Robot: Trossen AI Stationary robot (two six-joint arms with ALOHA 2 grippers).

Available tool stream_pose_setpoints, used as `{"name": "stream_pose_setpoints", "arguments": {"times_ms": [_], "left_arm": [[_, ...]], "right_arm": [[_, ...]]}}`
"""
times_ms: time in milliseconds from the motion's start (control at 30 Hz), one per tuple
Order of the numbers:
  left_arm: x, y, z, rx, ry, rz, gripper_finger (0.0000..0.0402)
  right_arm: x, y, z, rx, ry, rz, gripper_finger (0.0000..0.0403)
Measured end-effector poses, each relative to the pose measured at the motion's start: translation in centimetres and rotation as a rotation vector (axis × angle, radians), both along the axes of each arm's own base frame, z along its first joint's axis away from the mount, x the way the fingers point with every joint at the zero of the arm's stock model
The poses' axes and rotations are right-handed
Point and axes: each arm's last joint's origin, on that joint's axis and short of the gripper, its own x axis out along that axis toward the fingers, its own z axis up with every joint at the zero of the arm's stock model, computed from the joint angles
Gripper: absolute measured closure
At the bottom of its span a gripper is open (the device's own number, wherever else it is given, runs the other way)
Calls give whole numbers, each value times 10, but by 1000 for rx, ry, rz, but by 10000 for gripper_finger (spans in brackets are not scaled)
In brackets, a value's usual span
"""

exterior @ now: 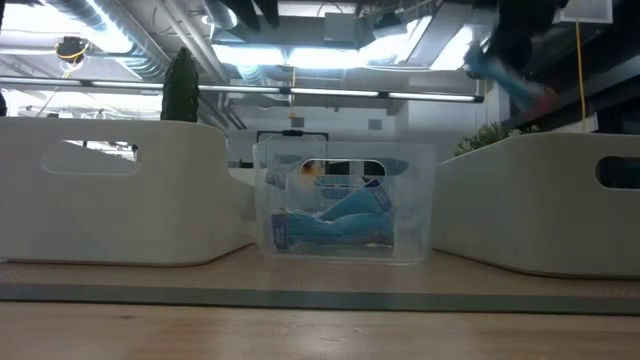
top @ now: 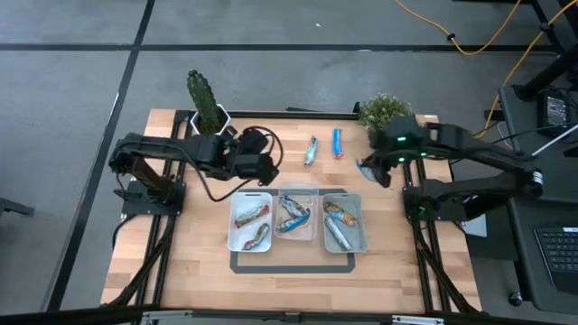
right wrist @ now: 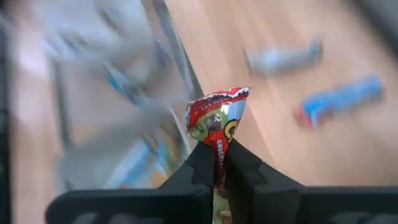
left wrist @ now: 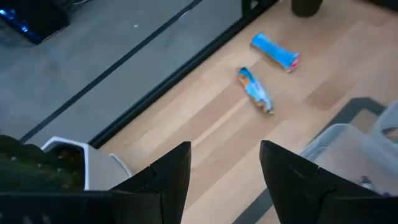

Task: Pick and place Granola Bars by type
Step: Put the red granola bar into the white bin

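Your right claw (right wrist: 219, 163) hangs above the surface (top: 199, 262), just right of the far end of the right tray (top: 355, 242), clamped on a red-and-green bar (right wrist: 216, 121) that stands up from between its fingers. In the high view that claw (top: 370, 170) sits just in front of the bushy plant (top: 383, 110).

Your left claw (left wrist: 224, 171) hovers with its jaws spread and nothing between them, over the surface near the far end of the left tray (top: 237, 242) and beside the cactus (top: 204, 99) in its white pot (top: 219, 118). In the high view it (top: 264, 169) points toward the table's middle.

Two bars lie loose on the wood behind the trays, side by side but apart: a silvery-blue bar (top: 311, 152) and, to its right, a bright blue bar (top: 337, 143). The left wrist view shows both, the silvery-blue one (left wrist: 255, 91) nearer the claw and the blue one (left wrist: 275, 51) beyond.

Three trays stand in a row at the centre. The left tray holds two red-and-green bars (top: 252, 226). The clear middle tray (top: 312, 231) holds blue bars (top: 292, 217), which the low view also shows through its wall (exterior: 330, 232). The right tray holds two more bars (top: 338, 224), one gold-brown and one silvery.
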Motion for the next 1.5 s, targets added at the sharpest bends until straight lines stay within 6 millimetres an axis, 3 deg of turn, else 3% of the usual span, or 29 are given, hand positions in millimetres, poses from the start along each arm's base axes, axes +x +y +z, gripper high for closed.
{"name": "stream_pose_setpoints", "arguments": {"times_ms": [167, 300, 500, 700, 800, 900, 1133, 1333, 1500], "left_arm": [[-17, -12, 16, -20, -83, -38, 217], [-27, -26, 26, -74, -136, -122, 217], [-26, -45, 40, -59, -272, -219, 217], [-8, -56, 66, 104, -433, -437, 217], [-1, -55, 81, 201, -514, -522, 213], [2, -50, 91, 262, -575, -526, 203], [9, -35, 90, 222, -582, -613, 156], [18, -26, 88, 211, -597, -620, 124], [29, -17, 79, 205, -569, -613, 117]], "right_arm": [[-18, 14, 54, -61, -328, 44, 373], [-26, 19, 89, -118, -457, 62, 372], [-8, 20, 123, -208, -627, 160, 383], [48, 23, 129, -206, -703, 296, 370], [65, 30, 138, -250, -747, 362, 378], [75, 35, 147, -281, -764, 395, 384], [87, 38, 158, -346, -761, 347, 369], [102, 37, 150, -339, -728, 341, 385], [114, 37, 144, -309, -721, 328, 372]]}}
